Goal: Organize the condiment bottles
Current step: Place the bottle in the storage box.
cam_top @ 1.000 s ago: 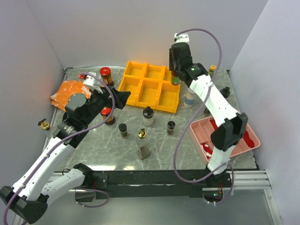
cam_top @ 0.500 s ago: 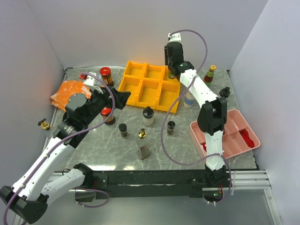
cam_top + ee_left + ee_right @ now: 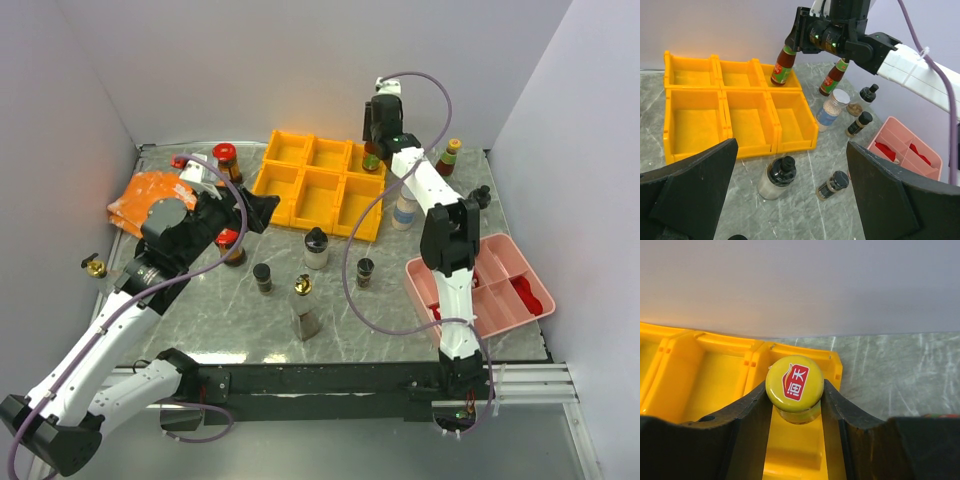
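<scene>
My right gripper [image 3: 374, 150] is shut on a red sauce bottle [image 3: 782, 65] with a yellow-green cap [image 3: 794, 382]. It holds the bottle by the neck, tilted, at the back right compartment of the yellow bin [image 3: 320, 195]. I cannot tell whether its base rests there. My left gripper [image 3: 255, 210] is open and empty at the bin's front left, jaws wide in the left wrist view [image 3: 791, 145]. On the table stand a black-capped clear jar [image 3: 316, 247], small dark bottles [image 3: 365, 272] [image 3: 263, 277], a gold-capped bottle [image 3: 301, 287], red-capped jars [image 3: 226, 160] [image 3: 230, 245], a silver-capped jar [image 3: 405, 210] and a second sauce bottle [image 3: 447, 158].
A pink tray [image 3: 430, 285] with red packets [image 3: 525, 295] sits at the front right. An orange cloth [image 3: 150, 195] lies at the back left. A gold-capped bottle [image 3: 95, 266] stands at the left edge, a black-capped one [image 3: 481, 197] at the right.
My right gripper, still holding the sauce bottle, shifted left and then back right over the bin's back right compartment, and its elbow folded in. The left arm has not moved.
</scene>
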